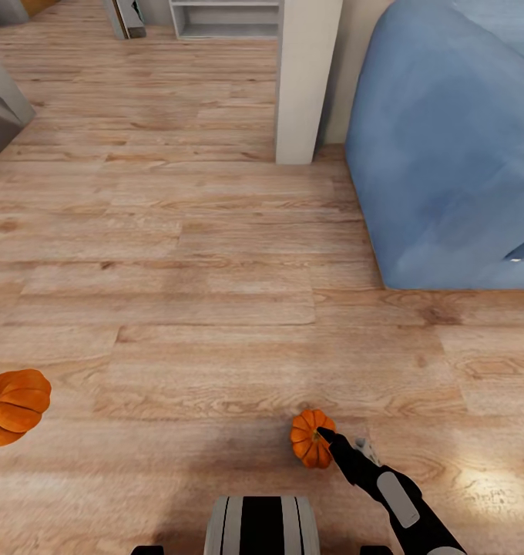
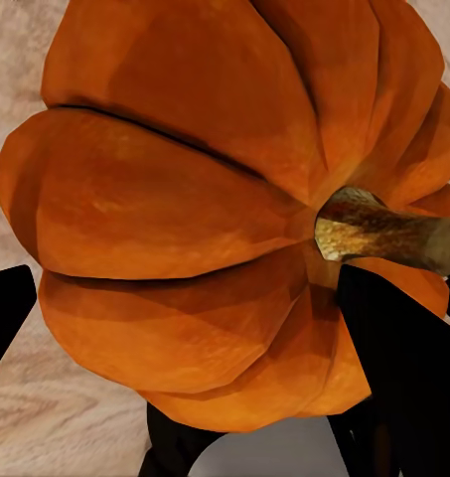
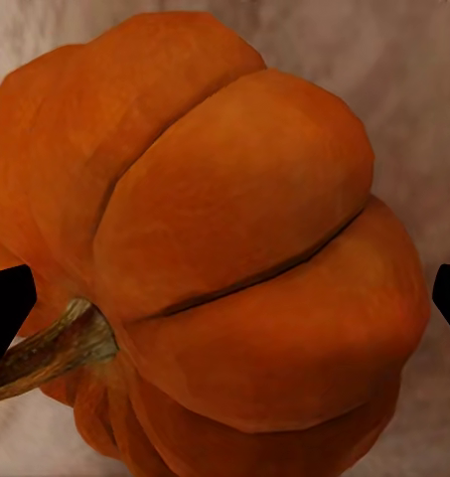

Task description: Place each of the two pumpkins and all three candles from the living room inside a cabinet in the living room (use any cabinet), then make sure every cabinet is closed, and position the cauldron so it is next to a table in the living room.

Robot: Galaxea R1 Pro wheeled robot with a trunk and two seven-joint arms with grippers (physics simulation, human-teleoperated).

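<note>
Reaching for a small orange pumpkin (image 1: 311, 438) at the lower centre-right of the head view, the right gripper (image 1: 324, 436) is open around it; in the right wrist view the same pumpkin (image 3: 225, 248) is sitting between two dark fingertips (image 3: 4, 313) at either edge of the frame. The left gripper (image 2: 185, 437) is carrying the second pumpkin (image 2: 215, 209), which is showing at the lower left edge of the head view (image 1: 14, 407), its dark fingers (image 2: 403, 378) wrapping round the fruit near the stem.

Both pumpkins are over the wooden floor (image 1: 216, 308), and the robot seems to be staying in place. Next, it is going to need to find a cabinet, open a drawer and lower each pumpkin in.

Counting: two pumpkins, one blue sofa (image 1: 447, 154) at upper right, one pale pillar (image 1: 304, 77) beside it.
</note>
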